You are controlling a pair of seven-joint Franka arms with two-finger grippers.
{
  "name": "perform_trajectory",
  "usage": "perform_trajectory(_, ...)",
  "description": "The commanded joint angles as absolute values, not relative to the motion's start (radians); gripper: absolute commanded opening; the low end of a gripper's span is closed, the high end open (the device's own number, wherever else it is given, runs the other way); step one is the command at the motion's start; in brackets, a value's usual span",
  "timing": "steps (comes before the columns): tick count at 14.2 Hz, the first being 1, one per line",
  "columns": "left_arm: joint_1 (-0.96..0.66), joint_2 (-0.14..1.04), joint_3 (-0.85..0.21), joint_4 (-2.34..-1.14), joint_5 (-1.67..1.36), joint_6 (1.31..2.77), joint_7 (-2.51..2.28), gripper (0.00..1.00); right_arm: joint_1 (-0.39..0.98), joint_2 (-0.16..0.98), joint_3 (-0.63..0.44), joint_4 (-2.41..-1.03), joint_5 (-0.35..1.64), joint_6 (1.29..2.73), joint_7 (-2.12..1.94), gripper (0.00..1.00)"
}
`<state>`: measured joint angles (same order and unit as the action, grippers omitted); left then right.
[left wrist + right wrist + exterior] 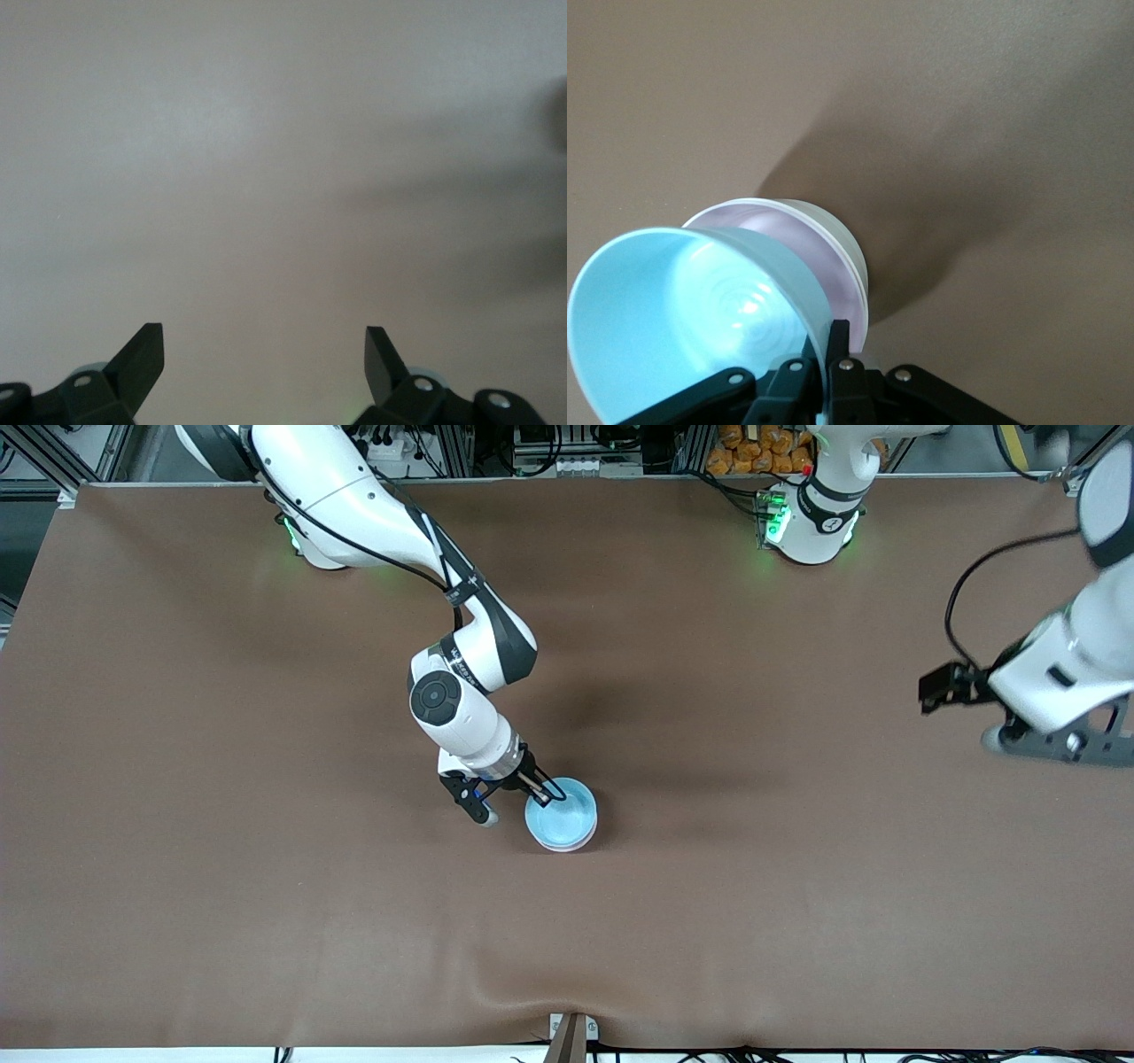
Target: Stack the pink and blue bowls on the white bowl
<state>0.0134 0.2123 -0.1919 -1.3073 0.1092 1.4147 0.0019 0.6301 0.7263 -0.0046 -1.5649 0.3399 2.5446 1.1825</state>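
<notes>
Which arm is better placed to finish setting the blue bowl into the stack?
The right. Its gripper is shut on the blue bowl, held tilted over the pink bowl. The left gripper is moving, open, over bare table.

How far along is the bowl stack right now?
Done: the pink bowl already sits nested in the white bowl. In hand: the right gripper pinches the blue bowl's rim, holding it tilted over the pink one. Left: seat the blue bowl and let go. The left gripper is moving, open, over bare table.
</notes>
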Motion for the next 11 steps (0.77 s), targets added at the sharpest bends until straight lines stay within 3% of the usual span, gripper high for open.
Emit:
perform_trajectory(1, 0.011, 0.115, -0.173, -1.376, 0.097, 1.379, 0.043, 1.0, 0.652, 0.735, -0.02, -1.543, 0.35, 2.549, 1.186, 1.0)
perform_trajectory(5, 0.017, -0.015, -0.134, -1.469, 0.034, 1.359, 0.054, 1.0, 0.627, 0.681, -0.028, -1.548, 0.35, 2.51, 1.18, 1.0)
perform_trajectory(11, 0.017, -0.005, -0.086, -1.486, 0.038, 1.465, 0.121, 1.0, 0.54, 0.539, -0.11, -1.562, 0.348, 2.213, 0.927, 1.0)
